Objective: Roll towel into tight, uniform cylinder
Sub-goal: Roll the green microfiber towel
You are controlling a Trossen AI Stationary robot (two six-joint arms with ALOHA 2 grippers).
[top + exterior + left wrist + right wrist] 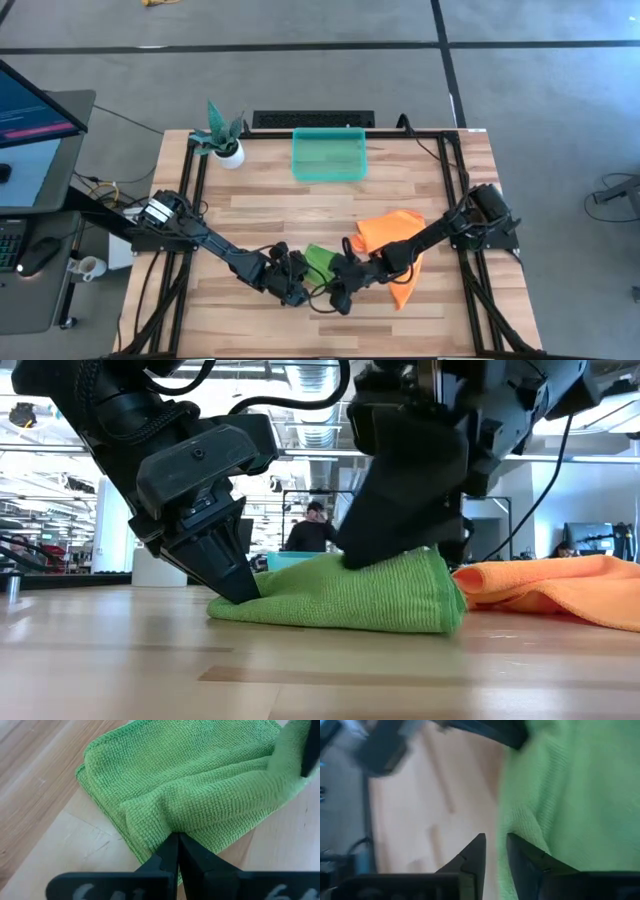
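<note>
A green towel (320,262) lies folded in several layers on the wooden table near its front edge; it also shows in the low view (350,595). My left gripper (177,842) is shut on the towel's left end, its tips down at the table (238,588). My right gripper (495,845) stands over the towel's right part (400,530), its fingers a narrow gap apart at a towel edge. My left gripper pinches a raised fold of the green towel (170,822) between its two shut fingers, at the towel's left edge. The fingers slant down from the table's left. The towel lies on the table, puckered into ridges toward the fingertips. My right gripper comes from above onto the towel's top (420,560). One finger (525,857) lies over the green cloth, the other (475,855) over bare wood beside the edge. Whether the edge is pinched between them, I cannot tell.
An orange towel (395,240) lies crumpled just right of the green one, under the right arm. A teal tray (329,154) and a small potted plant (222,140) stand at the far edge. People show in the room behind (315,525).
</note>
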